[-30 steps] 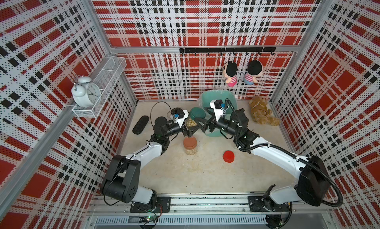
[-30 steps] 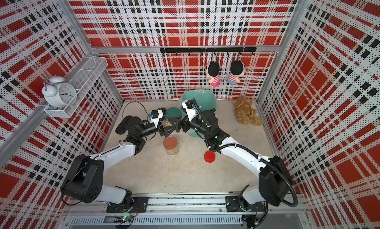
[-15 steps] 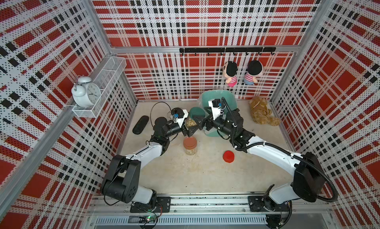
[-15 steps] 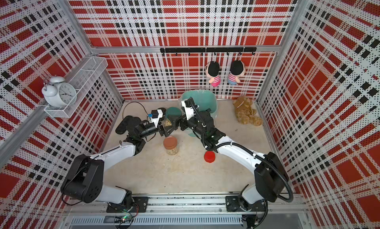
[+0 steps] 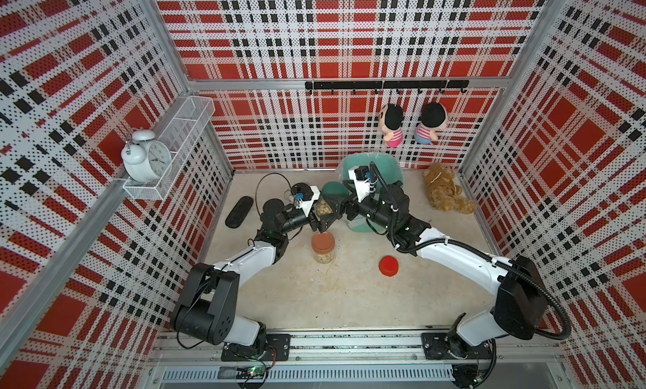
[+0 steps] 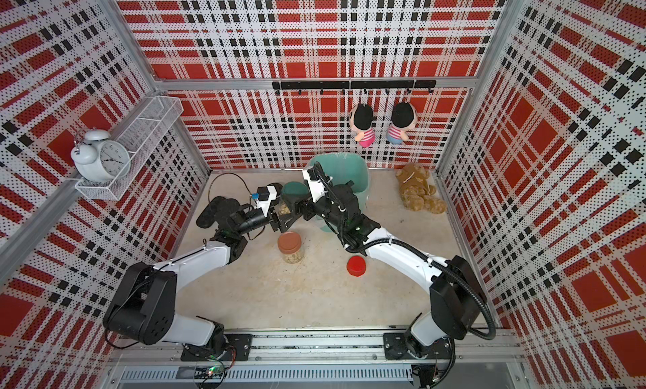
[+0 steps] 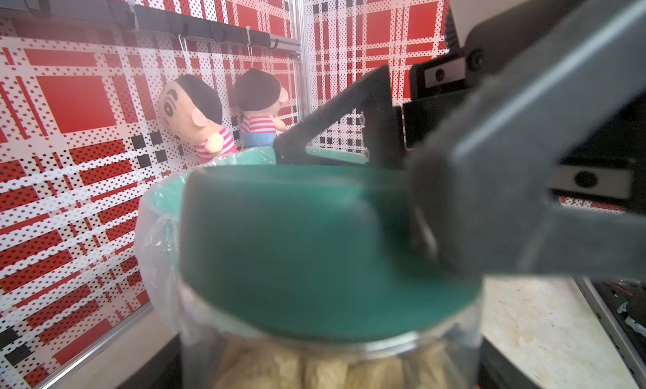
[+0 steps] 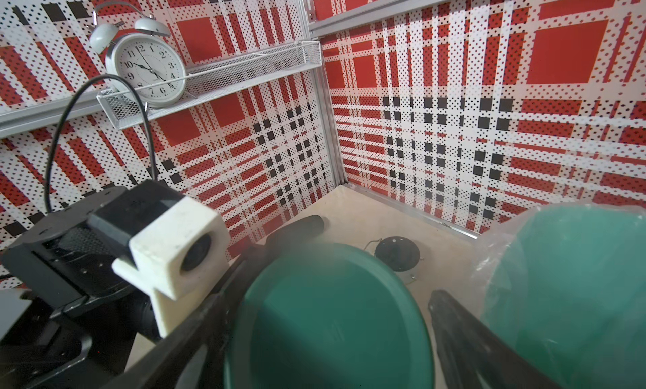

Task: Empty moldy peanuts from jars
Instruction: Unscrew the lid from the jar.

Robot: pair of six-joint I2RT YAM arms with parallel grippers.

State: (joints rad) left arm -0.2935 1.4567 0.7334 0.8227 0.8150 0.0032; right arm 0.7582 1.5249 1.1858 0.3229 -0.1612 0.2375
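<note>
- Teal bin [image 5: 384,157], lined with clear plastic, stands at the far edge of the bench [image 5: 349,300]. It is just right of and beyond the raised jar, with its mouth facing up.
- Left gripper [image 5: 321,213] reaches in from the left. It is clamped on the glass body of the green-lidded jar [image 5: 323,209] and holds it clear of the bench.
- Right gripper [image 8: 349,275] comes in from the right, the bin side, and is the one placed for the lid. Its jaws stand wide, one on each side of the lid. They do not press on it yet.
- The held jar's long axis runs close to upright, with the lid end on top and the base toward the bench.
- Dark green lid [image 7: 314,247] is on the jar, so the coming move is likely a twist about that axis before any tipping toward the bin.
- Moldy peanuts [image 7: 314,369] lie inside the jar, under the lid.
</note>
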